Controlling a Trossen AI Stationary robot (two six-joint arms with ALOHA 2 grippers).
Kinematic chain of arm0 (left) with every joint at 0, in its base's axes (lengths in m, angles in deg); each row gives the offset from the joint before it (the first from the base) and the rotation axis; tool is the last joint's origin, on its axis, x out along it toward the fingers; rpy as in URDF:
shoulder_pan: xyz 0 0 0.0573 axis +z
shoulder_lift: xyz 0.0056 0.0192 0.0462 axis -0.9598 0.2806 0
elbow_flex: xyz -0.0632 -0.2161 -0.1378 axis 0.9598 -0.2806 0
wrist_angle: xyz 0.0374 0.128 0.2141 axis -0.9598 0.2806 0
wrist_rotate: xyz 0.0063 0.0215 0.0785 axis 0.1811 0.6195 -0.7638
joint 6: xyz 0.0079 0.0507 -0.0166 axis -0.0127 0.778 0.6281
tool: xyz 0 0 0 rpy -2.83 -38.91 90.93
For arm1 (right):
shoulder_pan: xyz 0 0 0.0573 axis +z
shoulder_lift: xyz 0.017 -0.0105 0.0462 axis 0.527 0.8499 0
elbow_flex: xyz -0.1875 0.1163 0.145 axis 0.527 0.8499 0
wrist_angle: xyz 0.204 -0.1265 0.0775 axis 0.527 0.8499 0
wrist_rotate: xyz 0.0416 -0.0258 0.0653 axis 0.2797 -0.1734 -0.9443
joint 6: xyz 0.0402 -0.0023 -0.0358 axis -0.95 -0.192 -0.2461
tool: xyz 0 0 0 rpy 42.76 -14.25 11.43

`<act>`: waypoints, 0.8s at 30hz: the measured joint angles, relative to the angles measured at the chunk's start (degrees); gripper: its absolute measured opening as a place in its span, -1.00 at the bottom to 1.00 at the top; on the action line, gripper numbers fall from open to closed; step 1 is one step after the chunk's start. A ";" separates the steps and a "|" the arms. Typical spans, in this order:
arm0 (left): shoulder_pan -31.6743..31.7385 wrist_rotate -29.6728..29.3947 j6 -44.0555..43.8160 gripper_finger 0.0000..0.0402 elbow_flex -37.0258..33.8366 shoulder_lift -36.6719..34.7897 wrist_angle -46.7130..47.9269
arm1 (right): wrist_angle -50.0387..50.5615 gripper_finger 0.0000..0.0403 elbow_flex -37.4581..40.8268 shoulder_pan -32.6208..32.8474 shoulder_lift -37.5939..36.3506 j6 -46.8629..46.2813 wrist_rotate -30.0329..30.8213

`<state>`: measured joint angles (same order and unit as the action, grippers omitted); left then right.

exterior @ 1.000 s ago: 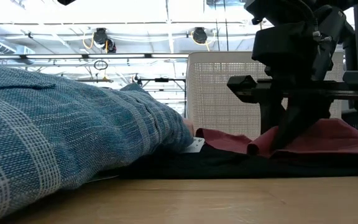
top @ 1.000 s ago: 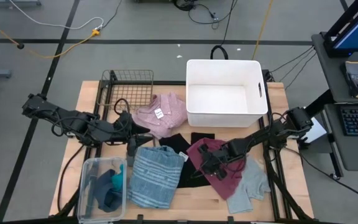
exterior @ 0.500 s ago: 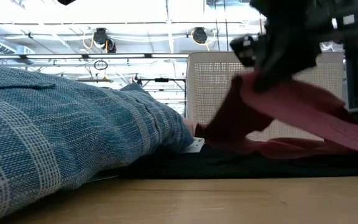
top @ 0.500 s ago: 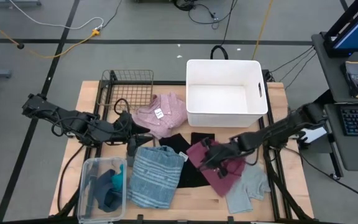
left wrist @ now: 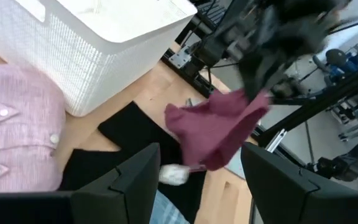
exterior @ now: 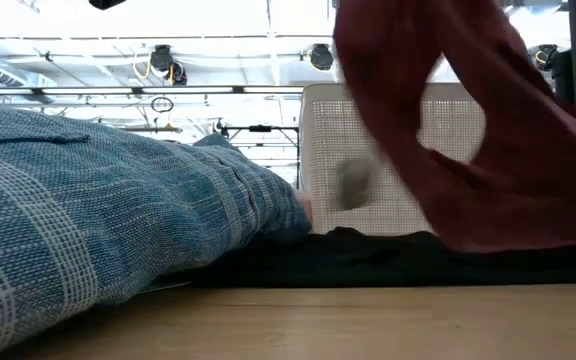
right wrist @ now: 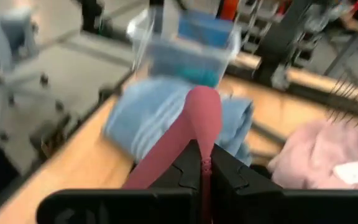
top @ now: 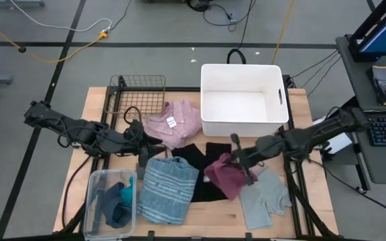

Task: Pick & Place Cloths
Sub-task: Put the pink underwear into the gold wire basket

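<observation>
My right gripper (top: 236, 154) is shut on the maroon cloth (top: 224, 176) and holds it above the table's middle, in front of the white bin (top: 243, 99). The cloth also shows in the low view (exterior: 488, 150) and in the left wrist view (left wrist: 216, 127). My left gripper (top: 154, 143) hovers open beside the pink shirt (top: 176, 124), nothing between its fingers (left wrist: 126, 180). The blue striped cloth (top: 169, 191), black cloth (top: 203, 167) and grey cloth (top: 267, 201) lie flat on the table. My right gripper pinches a bunched fold of the maroon cloth (right wrist: 199, 134) between its two fingers. The fingers lie nearly level and come from the table's right side. The cloth hangs slack below them; whether its lower end (exterior: 528, 240) still touches the black cloth, I cannot tell.
A clear container (top: 109, 204) with teal pieces stands at the near left corner. A wire basket (top: 139, 90) sits at the far left, next to the white bin. Bare wood shows along the near edge (top: 213, 214).
My right gripper has risen with the maroon cloth. The cloth lay spread on the table a second ago; it is now pulled up into a hanging bunch, uncovering the grey cloth.
</observation>
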<state>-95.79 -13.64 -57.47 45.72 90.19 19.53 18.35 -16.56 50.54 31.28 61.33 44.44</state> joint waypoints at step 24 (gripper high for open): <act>0.58 4.95 11.77 0.14 0.02 12.32 -31.25 | 0.26 -1.00 -24.27 0.09 6.15 2.89 0.46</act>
<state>-95.21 -8.69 -45.70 45.74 102.51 -11.72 18.61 -40.83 50.63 37.42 64.21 44.89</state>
